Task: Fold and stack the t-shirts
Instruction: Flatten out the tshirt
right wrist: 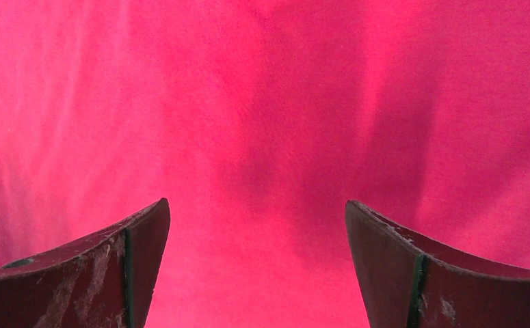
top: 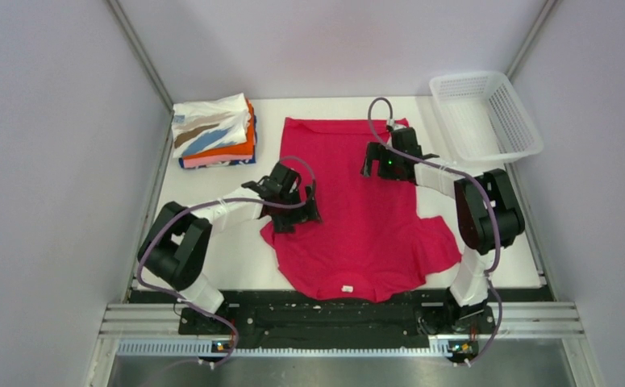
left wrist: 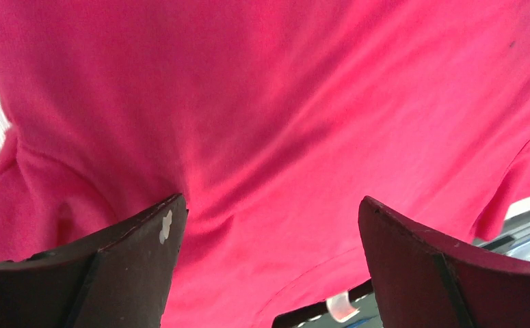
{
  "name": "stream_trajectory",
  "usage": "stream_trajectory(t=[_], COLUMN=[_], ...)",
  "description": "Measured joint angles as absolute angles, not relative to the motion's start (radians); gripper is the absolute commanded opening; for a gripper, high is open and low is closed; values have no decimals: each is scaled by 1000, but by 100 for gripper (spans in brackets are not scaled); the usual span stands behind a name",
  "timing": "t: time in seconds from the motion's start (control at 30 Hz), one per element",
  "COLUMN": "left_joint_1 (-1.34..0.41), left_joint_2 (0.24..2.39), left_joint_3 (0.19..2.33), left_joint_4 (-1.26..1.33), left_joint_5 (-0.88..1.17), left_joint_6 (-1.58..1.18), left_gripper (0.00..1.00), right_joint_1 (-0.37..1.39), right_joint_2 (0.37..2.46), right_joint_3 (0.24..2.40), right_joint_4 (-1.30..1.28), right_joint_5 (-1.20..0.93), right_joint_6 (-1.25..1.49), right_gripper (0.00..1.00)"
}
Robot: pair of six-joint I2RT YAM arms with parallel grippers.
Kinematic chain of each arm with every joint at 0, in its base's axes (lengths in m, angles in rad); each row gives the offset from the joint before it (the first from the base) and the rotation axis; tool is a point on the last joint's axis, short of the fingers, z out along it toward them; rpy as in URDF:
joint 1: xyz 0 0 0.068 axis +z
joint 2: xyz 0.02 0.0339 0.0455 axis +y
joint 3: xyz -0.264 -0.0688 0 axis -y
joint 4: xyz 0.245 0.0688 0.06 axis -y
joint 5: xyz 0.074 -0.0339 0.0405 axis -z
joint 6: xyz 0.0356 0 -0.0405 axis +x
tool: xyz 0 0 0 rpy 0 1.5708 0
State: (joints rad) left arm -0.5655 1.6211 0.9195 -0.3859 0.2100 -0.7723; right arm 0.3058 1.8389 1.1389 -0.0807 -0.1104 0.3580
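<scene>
A plain magenta-red t-shirt (top: 349, 201) lies spread flat in the middle of the table, hem at the far side, collar with a white tag at the near edge. My left gripper (top: 301, 214) is open and empty, low over the shirt's left side near the left sleeve. In the left wrist view the gripper (left wrist: 269, 263) frames red cloth, with the collar at the bottom edge. My right gripper (top: 385, 168) is open and empty over the shirt's far right part. The right wrist view (right wrist: 258, 266) shows only red cloth. A stack of folded t-shirts (top: 212, 133) sits at the far left, the white streaked one on top.
A white plastic mesh basket (top: 486, 121) stands at the far right corner. Grey walls close in both sides and the back. The black rail with the arm bases (top: 333, 318) runs along the near edge, just beyond the collar.
</scene>
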Motion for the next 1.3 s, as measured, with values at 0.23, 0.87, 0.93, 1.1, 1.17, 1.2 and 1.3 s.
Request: stream_trajectory(t=[0.23, 0.87, 0.93, 1.1, 1.17, 1.2, 1.3], left_joint_1=[-480, -336, -337, -339, -347, -350, -376], left_joint_2=[1834, 2656, 2652, 2536, 2408, 2322, 2057], left_joint_3=[1184, 2475, 2476, 2351, 2191, 2090, 1795], left_joint_4=[-489, -529, -507, -508, -507, -511, -484], left_joint_5=[176, 220, 231, 258, 242, 227, 159], left_joint_6=[-799, -688, -673, -607, -582, -571, -561], left_gripper=[99, 99, 99, 99, 99, 99, 99], right_joint_1=[311, 758, 761, 738, 705, 680, 591], right_joint_2=[1866, 1544, 1523, 1483, 1479, 1478, 1497], right_joint_3=[1094, 672, 673, 734, 765, 778, 823], right_joint_4=[19, 186, 192, 168, 172, 174, 163], right_joint_5=[-84, -115, -133, -89, -72, -66, -44], right_joint_6=[418, 622, 591, 523, 518, 517, 509], right_gripper=[96, 97, 98, 99, 99, 99, 99])
